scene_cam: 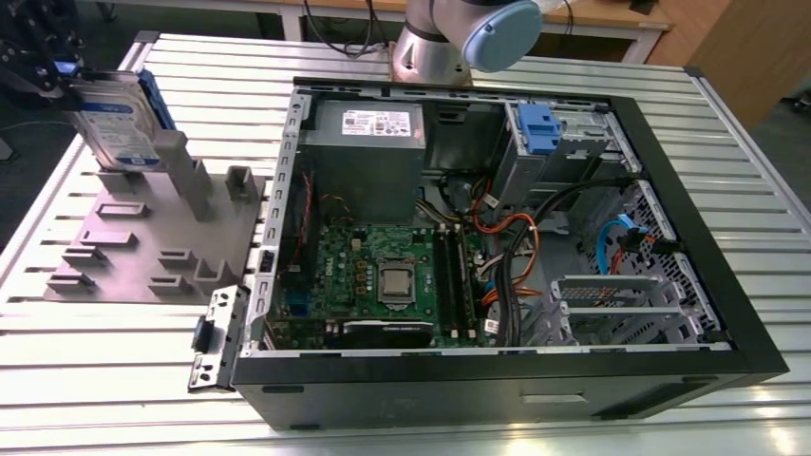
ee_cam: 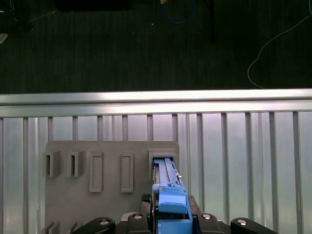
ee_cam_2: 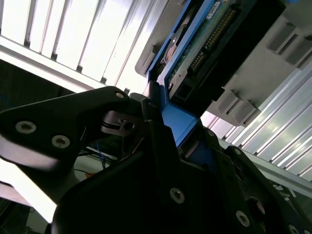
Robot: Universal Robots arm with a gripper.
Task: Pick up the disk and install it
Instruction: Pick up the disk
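Exterior view: the disk [scene_cam: 117, 123] stands upright on edge in a raised slot [scene_cam: 150, 176] of the grey fixture plate [scene_cam: 140, 237], at the exterior view's left on the slatted table [scene_cam: 102, 361], well apart from the open computer case [scene_cam: 709, 313]; the gripper [scene_cam: 57, 78] meets the disk's upper end from the exterior view's left; first wrist view: looking down along the disk, the blue carrier frame [ee_cam: 171, 202] sits between the 2 halves of the gripper, and the disk's far end enters the fixture's slot; second wrist view: the dark fingers [ee_cam_2: 157, 131] press against the blue frame from both sides, with the disk's circuit board [ee_cam_2: 207, 41] beyond them, so the gripper reads as pinched on the disk by its carrier frame; step in hand, as judged: the pick-up, at the grasp stage, with the disk not yet out of the fixture and installation not begun; the drive cage [scene_cam: 576, 142] at the case's near right corner appears the likely seat, though which bay cannot be told; what the next move calls for, as judged: a straight pull along the slot's axis, without tilt, so that the frame does not bind against the slot walls, and a grip firm enough that the smooth plastic does not slip; clearance over the case rim would then be needed
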